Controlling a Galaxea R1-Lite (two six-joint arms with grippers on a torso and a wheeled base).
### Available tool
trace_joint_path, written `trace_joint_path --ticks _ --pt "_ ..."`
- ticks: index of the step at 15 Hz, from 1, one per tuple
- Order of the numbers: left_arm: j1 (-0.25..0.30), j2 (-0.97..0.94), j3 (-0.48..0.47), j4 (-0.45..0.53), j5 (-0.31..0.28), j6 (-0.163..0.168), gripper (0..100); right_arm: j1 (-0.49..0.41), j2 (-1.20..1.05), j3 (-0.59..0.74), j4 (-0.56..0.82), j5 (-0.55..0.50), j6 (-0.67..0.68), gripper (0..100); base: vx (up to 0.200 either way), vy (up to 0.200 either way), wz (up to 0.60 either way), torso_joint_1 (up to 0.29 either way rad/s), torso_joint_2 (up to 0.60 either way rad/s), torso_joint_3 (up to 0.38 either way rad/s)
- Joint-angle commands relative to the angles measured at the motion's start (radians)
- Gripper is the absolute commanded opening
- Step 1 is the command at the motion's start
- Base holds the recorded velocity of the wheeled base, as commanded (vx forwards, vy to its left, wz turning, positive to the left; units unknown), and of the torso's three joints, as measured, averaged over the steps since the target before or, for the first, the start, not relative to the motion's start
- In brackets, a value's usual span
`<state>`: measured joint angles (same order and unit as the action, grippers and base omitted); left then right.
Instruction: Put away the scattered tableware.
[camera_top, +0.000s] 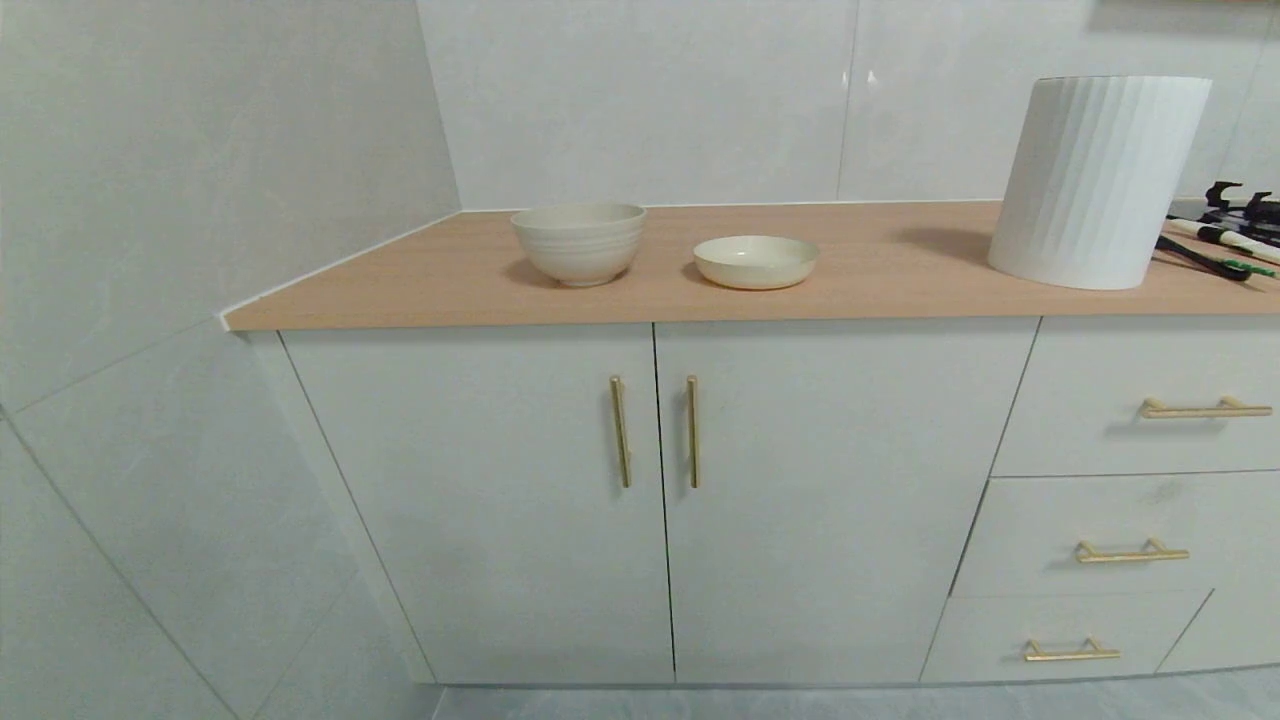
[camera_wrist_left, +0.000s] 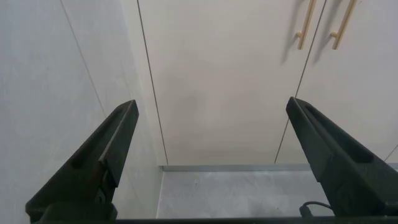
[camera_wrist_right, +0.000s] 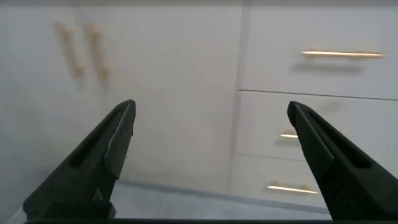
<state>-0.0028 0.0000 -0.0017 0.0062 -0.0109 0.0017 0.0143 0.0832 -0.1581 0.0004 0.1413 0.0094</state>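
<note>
Left gripper (camera_wrist_left: 211, 104) and right gripper (camera_wrist_right: 210, 106) spread wide, empty; pinch the rigid, likely light, slippery ribbed bowl (camera_top: 578, 242) across its rim.

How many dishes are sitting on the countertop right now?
2. A deep ribbed bowl on the left, a shallow dish just right of it, not touching. The tall white container may hide others.

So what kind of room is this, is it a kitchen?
Most likely a kitchen. A bowl and a shallow dish sit on a wooden countertop, with white cupboard doors and drawers with gold handles below, and tiled walls behind.
</note>
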Motion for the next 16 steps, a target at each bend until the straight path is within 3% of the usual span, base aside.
trace_joint_path --ticks 1,4,8,13,16 --pt "0.0 0.0 0.0 0.0 0.0 0.0 100 0.016 0.314 -0.11 0.0 0.173 0.004 100 0.0 0.0 0.0 0.0 0.0 0.0" --pt "0.001 0.0 0.0 0.0 0.0 0.0 100 0.059 0.567 -0.204 0.0 0.287 0.009 100 0.0 0.0 0.0 0.0 0.0 0.0" --pt "0.0 0.0 0.0 0.0 0.0 0.0 100 0.273 0.955 -0.394 -0.016 0.293 0.058 100 0.0 0.0 0.0 0.0 0.0 0.0" --pt "0.0 0.0 0.0 0.0 0.0 0.0 100 0.394 1.369 -0.538 -0.344 0.294 0.077 100 0.0 0.0 0.0 0.0 0.0 0.0" --pt "0.001 0.0 0.0 0.0 0.0 0.0 100 0.477 1.48 -0.627 -0.359 0.293 0.089 100 0.0 0.0 0.0 0.0 0.0 0.0"
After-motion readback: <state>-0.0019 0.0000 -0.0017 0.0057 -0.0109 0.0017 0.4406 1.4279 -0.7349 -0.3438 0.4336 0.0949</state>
